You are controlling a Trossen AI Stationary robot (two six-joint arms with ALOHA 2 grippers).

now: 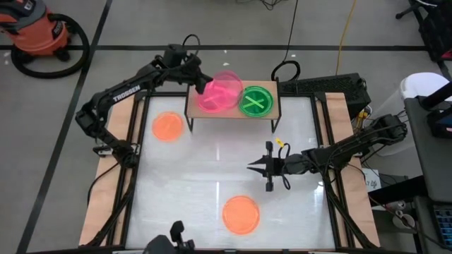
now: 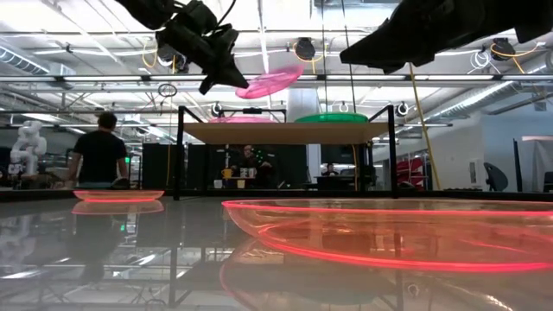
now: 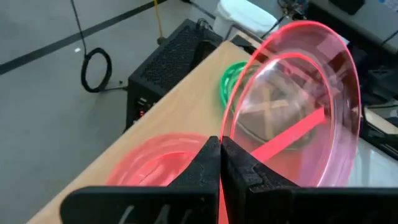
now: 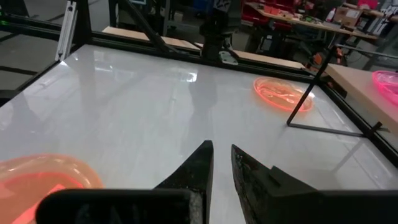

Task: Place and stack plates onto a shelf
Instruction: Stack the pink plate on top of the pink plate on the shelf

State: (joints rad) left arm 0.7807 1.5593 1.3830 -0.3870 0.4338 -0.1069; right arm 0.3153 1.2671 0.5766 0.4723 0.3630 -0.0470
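My left gripper [image 1: 203, 83] is shut on a pink plate [image 1: 226, 87] that it holds tilted above the left half of the light-wood shelf [image 1: 233, 113]. Another pink plate [image 3: 155, 163] lies flat on the shelf below it, and a green plate [image 1: 256, 101] lies flat on the shelf's right half. One orange plate [image 1: 168, 125] rests on the white table at the left, another [image 1: 241, 214] toward the near edge. My right gripper [image 1: 256, 168] hovers over the table's middle, its fingers a narrow gap apart, touching nothing. My left gripper pinches the pink plate's rim [image 3: 222, 144] between its two fingers [image 3: 205, 163], coming from the table's left side and slanting down. The plate is lifted clear of the shelf [image 2: 285, 131] and tilted, its free edge [image 2: 289, 72] higher than the held edge.
The shelf stands on thin black legs [image 2: 180, 155] at the table's far edge. A black box [image 1: 332, 86] and a coiled cable [image 1: 286, 70] lie beyond it on the floor. People [image 2: 99, 155] stand in the room behind. Wooden side boards [image 1: 106, 183] flank the table.
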